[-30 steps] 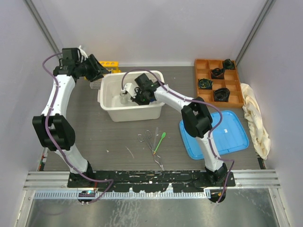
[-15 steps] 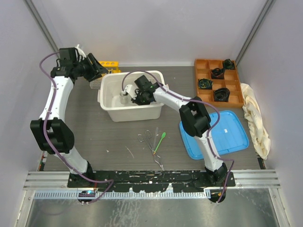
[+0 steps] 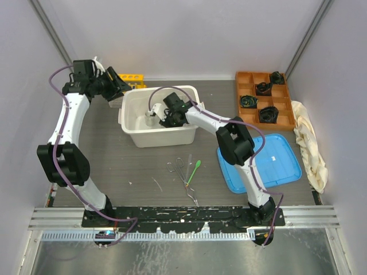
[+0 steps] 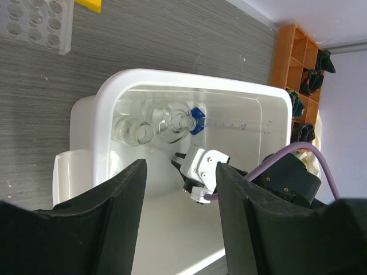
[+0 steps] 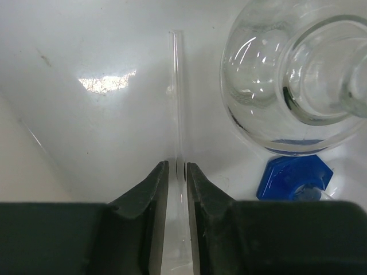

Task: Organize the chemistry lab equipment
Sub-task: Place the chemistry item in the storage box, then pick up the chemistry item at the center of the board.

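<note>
My right gripper is down inside the white bin, opening around a thin clear glass rod that lies on the bin floor. Beside it are a clear glass flask and the blue base of the cylinder. The left wrist view shows two flasks and the blue-based cylinder lying in the bin. My left gripper is open and empty above the bin's far left end. The metal tongs and green spatula lie on the table in front of the bin.
The yellow rack and the clear plastic rack stand behind the bin at the far left. A blue tray lies at the right front. The orange tray with black objects is at the far right, next to the cream cloth.
My right gripper has moved a little down inside the bin. My left gripper has stayed almost in place.
</note>
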Action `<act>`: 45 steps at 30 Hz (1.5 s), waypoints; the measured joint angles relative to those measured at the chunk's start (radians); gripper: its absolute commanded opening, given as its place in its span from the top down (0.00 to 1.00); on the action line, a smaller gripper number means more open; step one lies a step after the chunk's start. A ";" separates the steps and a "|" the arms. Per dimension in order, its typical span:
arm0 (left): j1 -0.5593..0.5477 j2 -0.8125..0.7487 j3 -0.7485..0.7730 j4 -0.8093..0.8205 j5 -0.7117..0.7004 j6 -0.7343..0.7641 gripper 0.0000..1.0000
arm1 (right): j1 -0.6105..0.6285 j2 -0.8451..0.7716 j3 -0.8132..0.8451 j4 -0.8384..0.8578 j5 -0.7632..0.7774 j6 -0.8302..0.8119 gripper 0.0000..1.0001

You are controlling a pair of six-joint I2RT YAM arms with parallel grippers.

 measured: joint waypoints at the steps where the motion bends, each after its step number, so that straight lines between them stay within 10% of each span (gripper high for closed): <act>1: 0.000 0.000 -0.002 0.000 0.000 0.000 0.46 | 0.000 0.002 0.000 0.000 0.000 0.002 0.70; 27: 0.002 -0.008 -0.030 0.011 0.019 -0.018 0.44 | 0.000 -0.032 0.034 -0.042 0.016 0.055 0.54; 45: -0.006 -0.104 -0.030 0.039 0.033 -0.001 0.45 | -0.022 -0.330 0.197 -0.024 0.305 0.280 0.49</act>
